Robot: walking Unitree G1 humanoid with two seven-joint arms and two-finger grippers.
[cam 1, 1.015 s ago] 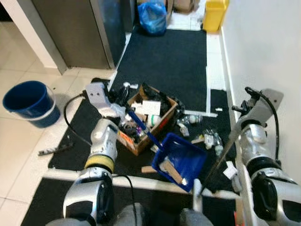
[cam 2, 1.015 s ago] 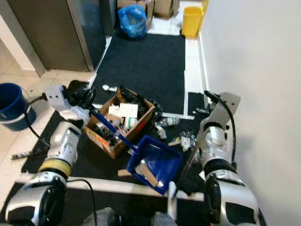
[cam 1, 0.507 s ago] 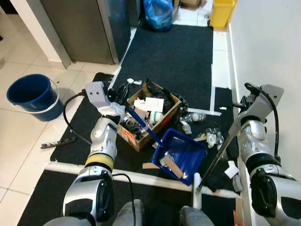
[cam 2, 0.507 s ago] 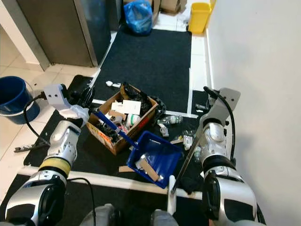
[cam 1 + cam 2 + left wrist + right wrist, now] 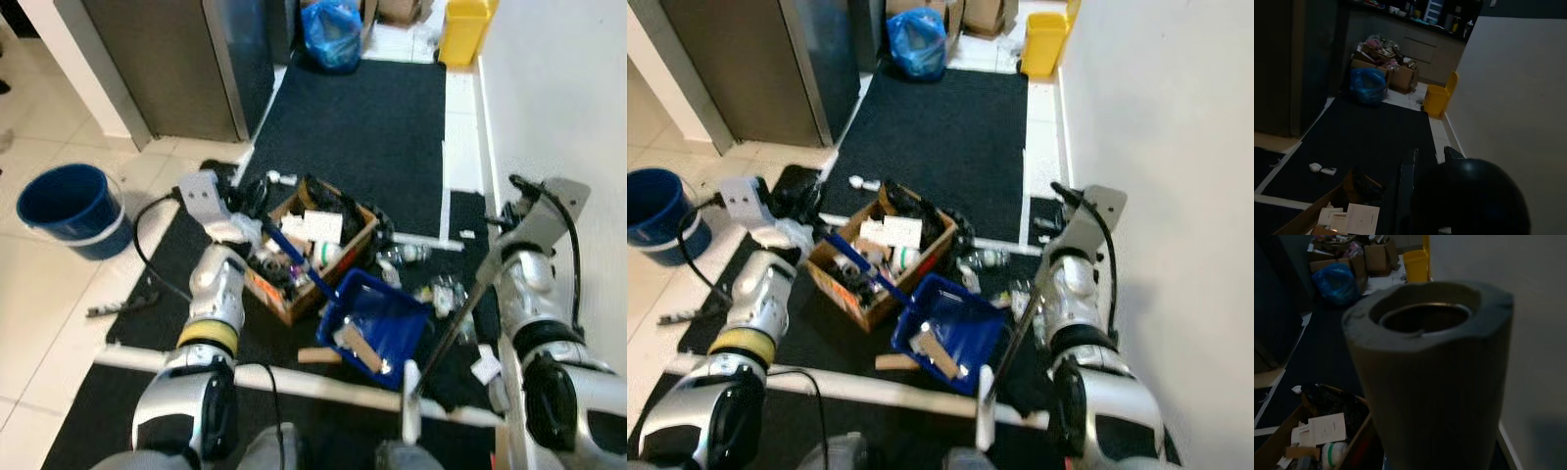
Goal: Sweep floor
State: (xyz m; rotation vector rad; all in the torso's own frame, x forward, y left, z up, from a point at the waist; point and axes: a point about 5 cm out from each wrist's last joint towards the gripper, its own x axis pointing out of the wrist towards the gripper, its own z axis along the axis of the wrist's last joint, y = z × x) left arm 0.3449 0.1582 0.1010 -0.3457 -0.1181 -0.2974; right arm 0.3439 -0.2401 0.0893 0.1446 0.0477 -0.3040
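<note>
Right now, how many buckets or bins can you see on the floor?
2: a blue bucket on the tiles to the robot's left, and a yellow bin by the wall at the mat's far end. Others may be hidden.

The floor [image 5: 59, 294] is of pale tiles, with dark mats [image 5: 362, 127] over it. On the mats lie a cardboard box [image 5: 318, 250] of rubbish, a blue dustpan [image 5: 377, 323] and scattered litter [image 5: 446, 294]. A blue bucket [image 5: 64, 206] stands on the tiles.
</note>
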